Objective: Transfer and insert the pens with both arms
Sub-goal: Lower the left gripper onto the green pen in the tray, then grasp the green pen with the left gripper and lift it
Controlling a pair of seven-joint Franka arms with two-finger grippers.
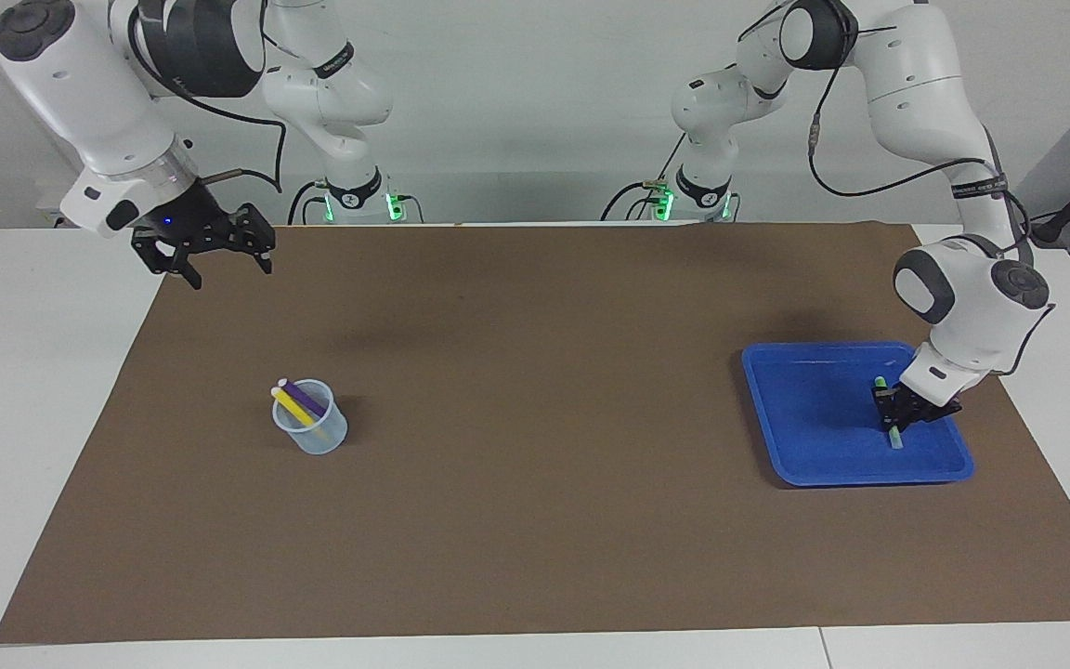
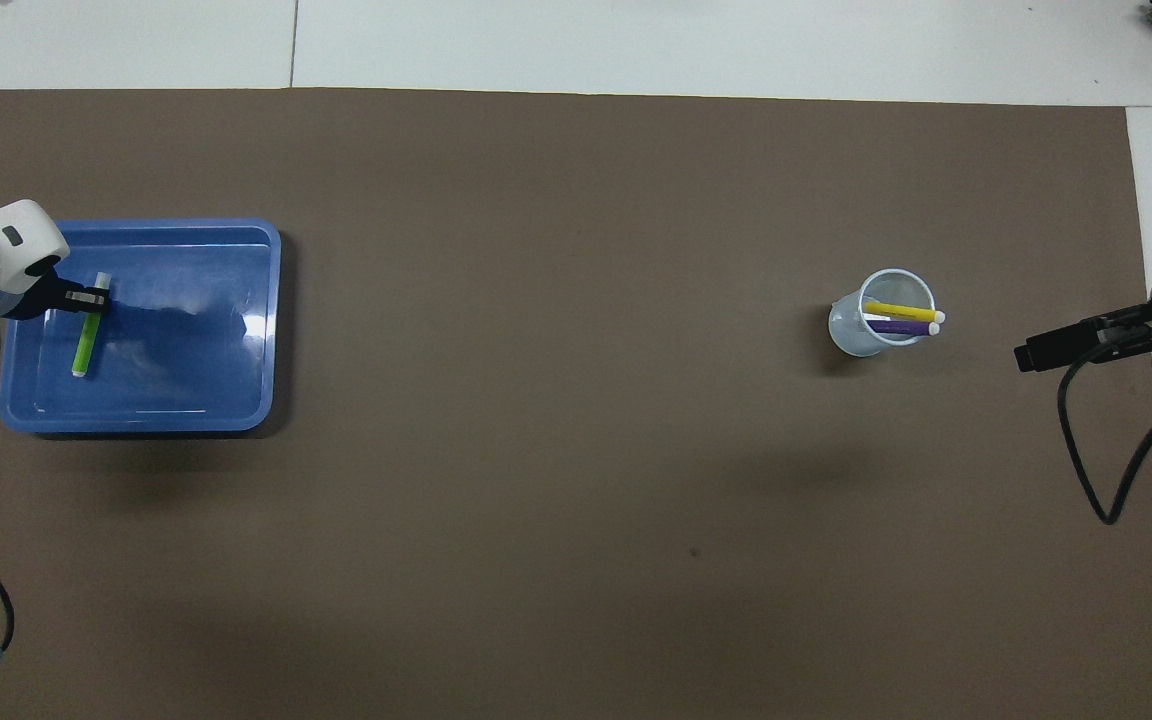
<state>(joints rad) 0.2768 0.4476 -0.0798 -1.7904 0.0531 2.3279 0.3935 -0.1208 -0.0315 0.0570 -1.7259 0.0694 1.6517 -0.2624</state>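
Facing view first: you have the left gripper (image 1: 898, 415) down inside the blue tray (image 1: 809, 409), its fingers pinched onto the green pen (image 1: 892, 428), which lies in the part of the tray nearest the left arm's end of the table. The clear cup (image 1: 311, 428) stands well apart from the tray, toward the right arm's end, with the yellow pen (image 1: 293, 405) and the purple pen (image 1: 306, 400) already leaning in it. The right gripper (image 1: 205, 249) waits in the air over the mat's edge, well apart from the tray, with its fingers spread. Overhead view next: the left gripper (image 2: 86, 297) crosses the green pen (image 2: 86, 336) near its pale end, and most of the green barrel shows inside the tray (image 2: 191, 412). The cup (image 2: 881, 311) holds its two pens, and the right gripper (image 2: 1054, 348) sits beside it. So the grasp of the last pen looks made. Your next move should be a straight lift clear of the tray's rim, then a carry toward the middle for a handover.
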